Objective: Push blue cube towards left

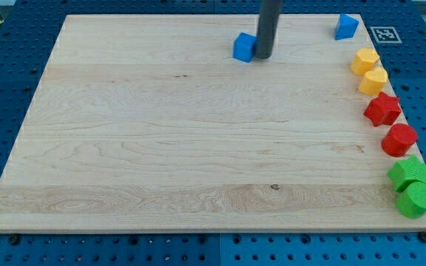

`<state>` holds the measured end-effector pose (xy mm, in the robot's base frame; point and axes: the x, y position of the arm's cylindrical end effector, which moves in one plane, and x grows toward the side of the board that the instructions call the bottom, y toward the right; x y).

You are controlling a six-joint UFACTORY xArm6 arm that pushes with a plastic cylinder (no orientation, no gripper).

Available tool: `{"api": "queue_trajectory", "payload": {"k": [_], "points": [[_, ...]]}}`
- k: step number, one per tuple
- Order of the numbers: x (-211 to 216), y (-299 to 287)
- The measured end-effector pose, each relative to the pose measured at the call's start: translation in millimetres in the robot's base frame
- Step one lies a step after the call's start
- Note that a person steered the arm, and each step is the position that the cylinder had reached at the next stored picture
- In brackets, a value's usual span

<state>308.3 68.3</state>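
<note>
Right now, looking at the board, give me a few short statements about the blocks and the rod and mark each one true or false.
1. My tip sits right beside the blue cube, on its right in the view. True.
2. The blue cube lies near the view's bottom edge. False: it is near the view's top edge of the wooden board.
3. A second blue block sits at the view's top right. True.
4. The two green blocks are in the middle of the board. False: the green star and green cylinder sit at the view's lower right edge.
5. The red star lies above the red cylinder in the view. True.
</note>
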Motion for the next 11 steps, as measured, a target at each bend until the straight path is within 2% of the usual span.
{"api": "queue_trajectory", "payload": {"k": [2,4,6,8,10,11], "points": [[-2.0,-73.2],[-15.0,-40.6],[-43.2,-92.8],[-28.9,-112.5],[-26.4,-157.7],[-13.8,-153.3]]}}
